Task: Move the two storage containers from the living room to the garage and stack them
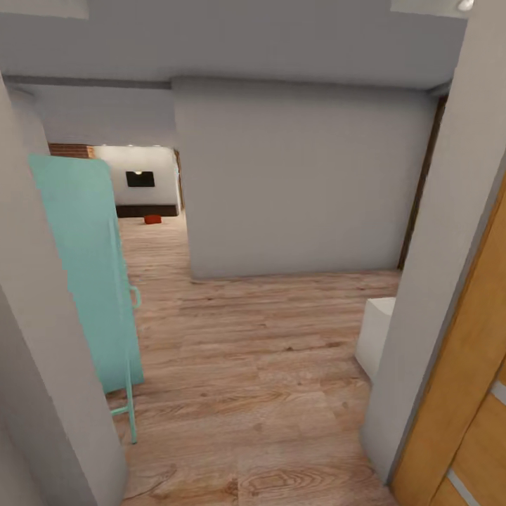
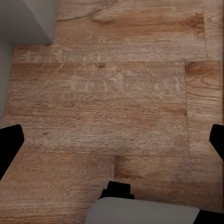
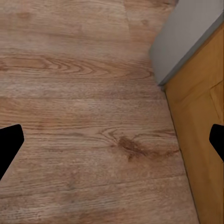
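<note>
In a hallway, I hold both arms low over the wood plank floor (image 1: pixel 267 393). The left gripper (image 2: pixel 112 140) has its fingers spread wide with nothing between them, and the right gripper (image 3: pixel 112 140) is the same, its dark fingertips at the frame edges above bare planks. Close on my right stand an orange wooden door (image 1: pixel 464 393) and a grey wall corner (image 3: pixel 186 42); on my left a turquoise panel on thin legs (image 1: pixel 88 274) leans by a wall. Ahead, a grey partition wall (image 1: pixel 302 176) blocks the middle. Past its left edge a passage opens toward the living room, where one storage container (image 1: pixel 152 219) sits on the floor before a long dark cabinet (image 1: pixel 146 210), below a wall TV (image 1: pixel 140 179).

The step, as I judge it, is the drive there. I should steer left of the partition, keeping clear of the turquoise panel's legs, arms tucked. The container is too small to tell surely, though it looks wider than deep, long axis across my view.
</note>
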`<state>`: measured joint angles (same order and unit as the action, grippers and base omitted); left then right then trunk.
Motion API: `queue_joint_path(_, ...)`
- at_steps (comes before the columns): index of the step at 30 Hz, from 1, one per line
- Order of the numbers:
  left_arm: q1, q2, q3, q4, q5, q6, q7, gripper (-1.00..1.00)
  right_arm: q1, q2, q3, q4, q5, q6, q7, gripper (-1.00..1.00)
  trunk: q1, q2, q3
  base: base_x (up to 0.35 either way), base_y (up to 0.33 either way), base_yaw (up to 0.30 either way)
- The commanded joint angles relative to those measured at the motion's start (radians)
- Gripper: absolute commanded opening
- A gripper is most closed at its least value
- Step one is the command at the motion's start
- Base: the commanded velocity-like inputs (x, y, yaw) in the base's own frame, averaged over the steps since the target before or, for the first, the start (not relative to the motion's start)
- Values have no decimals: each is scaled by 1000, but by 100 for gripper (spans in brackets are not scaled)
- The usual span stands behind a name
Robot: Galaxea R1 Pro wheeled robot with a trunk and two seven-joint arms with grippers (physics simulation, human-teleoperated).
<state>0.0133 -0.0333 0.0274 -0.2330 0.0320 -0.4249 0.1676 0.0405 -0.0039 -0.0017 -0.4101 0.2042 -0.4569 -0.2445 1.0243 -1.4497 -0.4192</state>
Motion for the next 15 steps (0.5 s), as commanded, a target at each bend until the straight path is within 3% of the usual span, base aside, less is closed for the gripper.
queue_joint_path(1, 1, 0, 3, -2, 3, -2, 0, 100, 0, 0, 0, -1, 11, 1, -7, 100, 1, 0, -1, 325, -84, 0)
queue_joint_path(6, 1, 0, 3, -2, 3, -2, 0, 100, 0, 0, 0, -1, 11, 1, -7, 100, 1, 0, -1, 325, -84, 82)
queue_joint_path(15, 1, 0, 3, -2, 3, -2, 0, 100, 0, 0, 0, -1, 11, 1, -7, 100, 1, 0, -1, 325, -83, 272)
